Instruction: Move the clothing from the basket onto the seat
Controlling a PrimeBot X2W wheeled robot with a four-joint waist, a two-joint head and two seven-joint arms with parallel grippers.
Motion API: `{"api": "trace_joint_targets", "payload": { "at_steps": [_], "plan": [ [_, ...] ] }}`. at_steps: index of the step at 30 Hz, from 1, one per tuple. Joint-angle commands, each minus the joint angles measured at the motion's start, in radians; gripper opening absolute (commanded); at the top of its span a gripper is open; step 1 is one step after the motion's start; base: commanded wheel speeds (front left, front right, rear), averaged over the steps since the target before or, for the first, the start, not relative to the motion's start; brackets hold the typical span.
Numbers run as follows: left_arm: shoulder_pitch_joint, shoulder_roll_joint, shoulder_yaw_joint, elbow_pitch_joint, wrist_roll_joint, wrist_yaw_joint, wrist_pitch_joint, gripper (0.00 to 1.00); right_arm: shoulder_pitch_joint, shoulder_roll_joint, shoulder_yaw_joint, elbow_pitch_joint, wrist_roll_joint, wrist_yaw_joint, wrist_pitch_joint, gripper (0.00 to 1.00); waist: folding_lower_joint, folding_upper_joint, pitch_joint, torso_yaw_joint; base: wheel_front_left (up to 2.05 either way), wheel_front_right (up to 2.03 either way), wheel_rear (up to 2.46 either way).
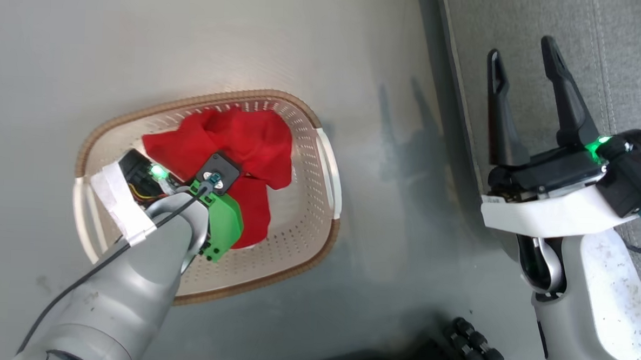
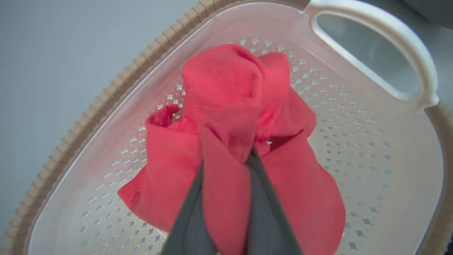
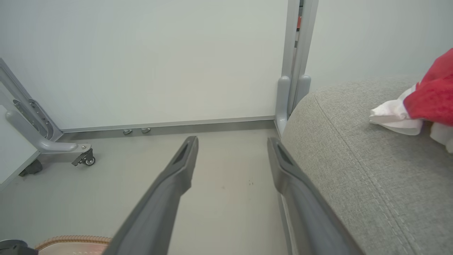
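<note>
The cream-white perforated plastic laundry basket (image 1: 309, 201) with a brown woven-look rim stood on the pale grey floor (image 1: 143, 31). Inside the basket lay a crumpled bright red fabric garment (image 1: 246, 139). The left gripper (image 2: 226, 159) reached down into the basket, its two dark fingers pinched together on a raised fold of that garment. Well to the right of the basket, the right gripper (image 1: 521, 48) hovered with its fingers spread apart, holding nothing, over the edge of the large grey fabric-upholstered seat (image 1: 629, 53). A second red garment with white trim (image 3: 435, 92) lay on the seat, well apart from the basket.
</note>
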Motion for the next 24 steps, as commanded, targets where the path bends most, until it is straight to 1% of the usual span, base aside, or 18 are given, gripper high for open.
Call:
{"api": "trace_joint_targets", "payload": {
  "at_steps": [1, 13, 16, 24],
  "plan": [
    [0.026, -0.007, 0.008, -0.034, -0.014, -0.004, -0.006, 0.0, 0.025, -0.003, -0.004, 0.01, -0.008, -0.001, -0.002, 1.0, 0.0, 0.0108, -0.12, 0.087, 0.0, 0.0, 0.0],
    [0.208, 0.003, 0.098, -0.331, -0.047, 0.017, -0.006, 0.0, 0.12, -0.004, -0.028, 0.076, -0.03, -0.001, -0.002, 1.0, 0.0, 0.0108, -0.35, 0.193, 0.0, 0.0, 0.0],
    [0.243, 0.005, 0.129, -0.403, -0.049, 0.02, -0.006, 0.0, 0.144, -0.004, -0.03, 0.087, -0.03, -0.001, -0.002, 1.0, 0.0, 0.0108, -0.4, 0.208, 0.0, 0.0, 0.0],
    [0.308, 0.009, 0.216, -0.581, -0.04, 0.011, -0.006, 0.0, 0.207, -0.004, -0.03, 0.107, -0.019, -0.001, -0.002, 1.0, 0.0, 0.0108, -0.505, 0.231, 0.0, 0.0, 0.0]
  ]
}}
